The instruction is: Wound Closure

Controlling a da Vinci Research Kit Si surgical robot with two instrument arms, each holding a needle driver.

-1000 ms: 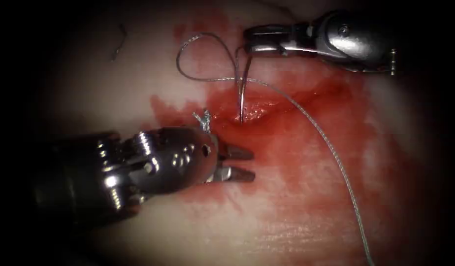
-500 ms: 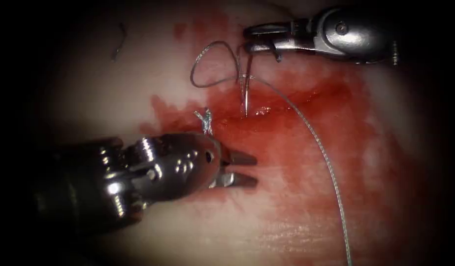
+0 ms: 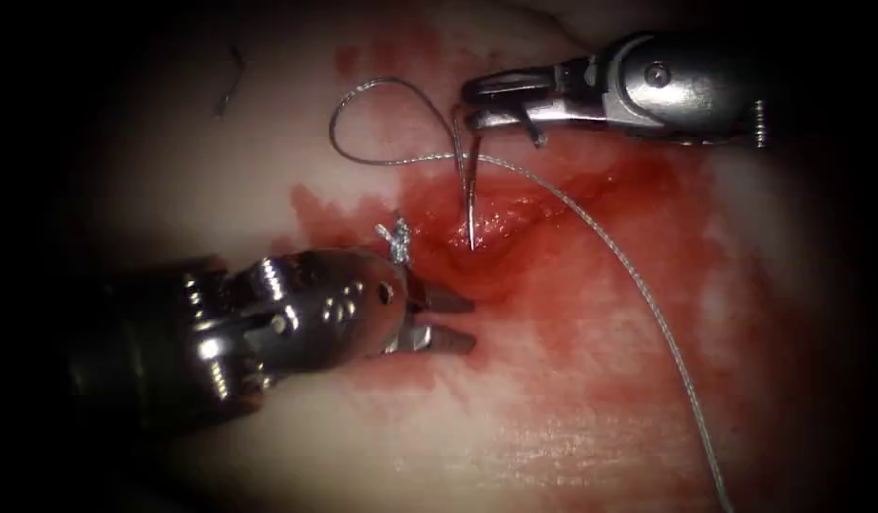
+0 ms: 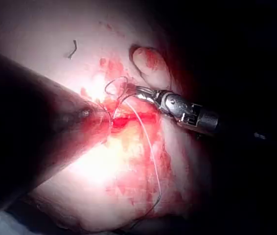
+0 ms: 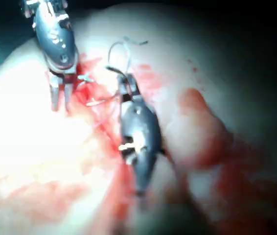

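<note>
Endoscope view: the right tool (image 3: 482, 100) comes in from the far right, clamped on the needle (image 3: 469, 195) at its thread end. The needle hangs down with its tip touching the red, wet cut (image 3: 515, 223) in the tissue (image 3: 572, 437). The thread (image 3: 610, 256) loops to the far left of the needle, then trails near and right. The left tool (image 3: 448, 323) lies near left, jaws apart, holding nothing, beside a knotted stitch (image 3: 397, 237).

Left wrist view: the right tool (image 4: 141, 93) sits at the cut with the thread (image 4: 150, 152) trailing.

Right wrist view: the left tool (image 5: 60, 100) stands with jaws apart.

The thread (image 3: 639, 285) runs off the endoscope view's lower edge. The needle (image 3: 469, 195) tip shows against the red fluid.
</note>
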